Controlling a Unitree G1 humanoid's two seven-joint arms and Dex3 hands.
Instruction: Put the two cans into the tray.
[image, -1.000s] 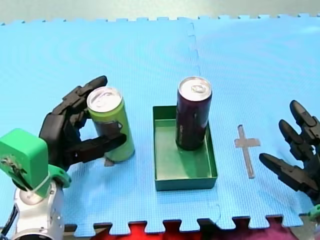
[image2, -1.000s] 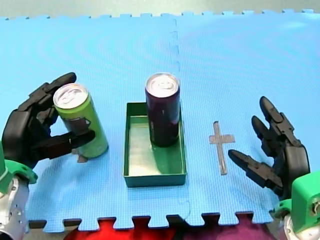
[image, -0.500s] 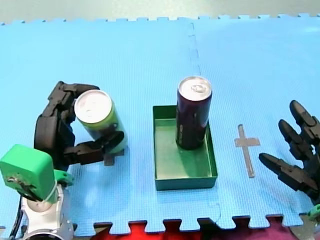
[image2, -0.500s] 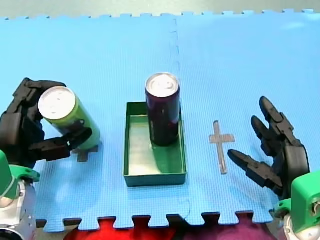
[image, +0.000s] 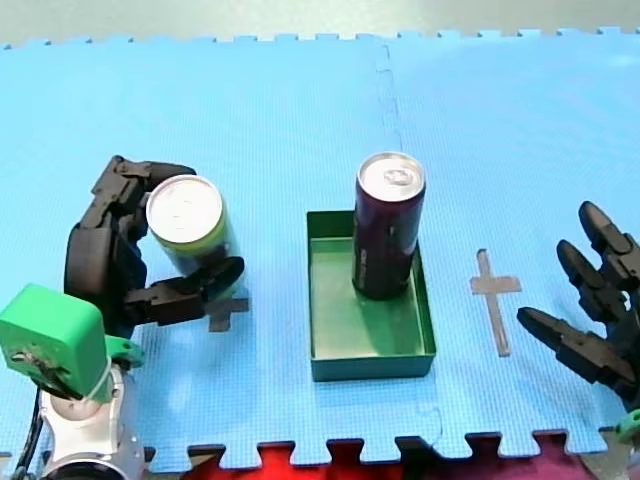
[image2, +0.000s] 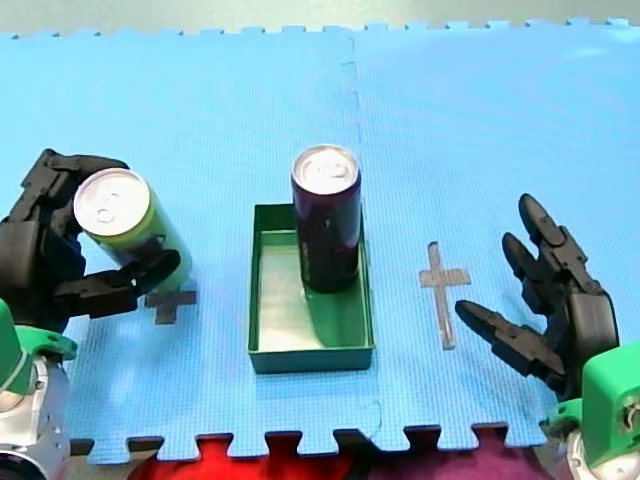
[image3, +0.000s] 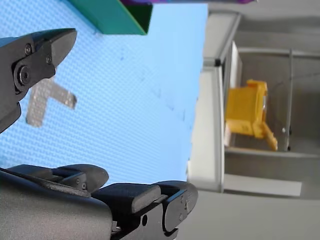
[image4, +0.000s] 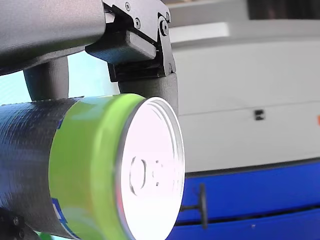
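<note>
we grasp the green can (image: 190, 225) in our left hand (image: 105, 255), fingers clenched round it; the can is tilted, left of the tray (image: 372, 362) and apart from it. the purple can (image: 387, 235) stands upright in the tray's far end. our right hand (image: 598, 320), holding nothing, is right of a tape cross (image: 494, 300) on the blue mat (image: 300, 110).

My left hand (image: 112, 255) covers the green can (image: 190, 222) at its base; whether it touches the mat (image: 300, 120), I can't tell. The purple can (image: 388, 240) hides part of the tray (image: 370, 366) at its far wall. The picture's edge crops my right hand (image: 600, 318).
</note>
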